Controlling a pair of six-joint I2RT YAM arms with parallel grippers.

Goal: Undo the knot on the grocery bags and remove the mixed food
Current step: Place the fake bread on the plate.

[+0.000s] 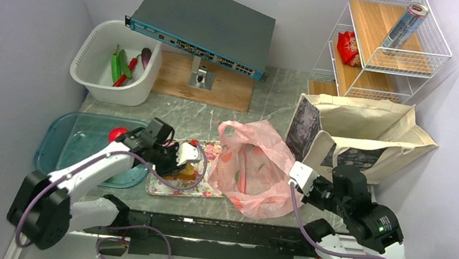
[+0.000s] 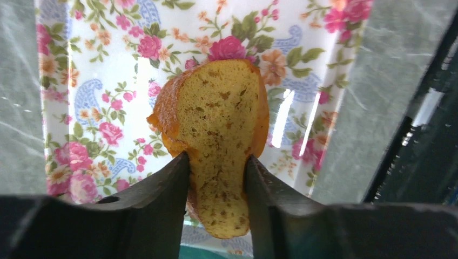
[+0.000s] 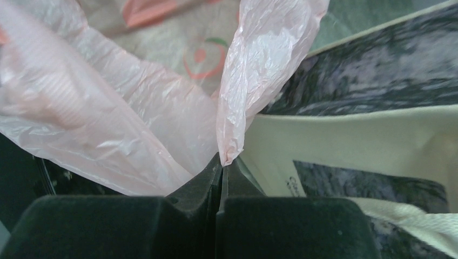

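Note:
My left gripper is partly open around a brown bread slice and holds it just above the floral tray. In the top view the slice hangs over that tray. My right gripper is shut on a thin strip of the pink plastic bag, pinched at the fingertips. The pink bag lies slack and open-mouthed in the middle of the table; no tied knot shows. The beige canvas tote stands just right of it, with its dark panel behind the strip.
A white basin at the back left holds green and red peppers and an eggplant. A red apple sits in a teal tray. A network switch stands at the back. A wire shelf holds a can and a red packet.

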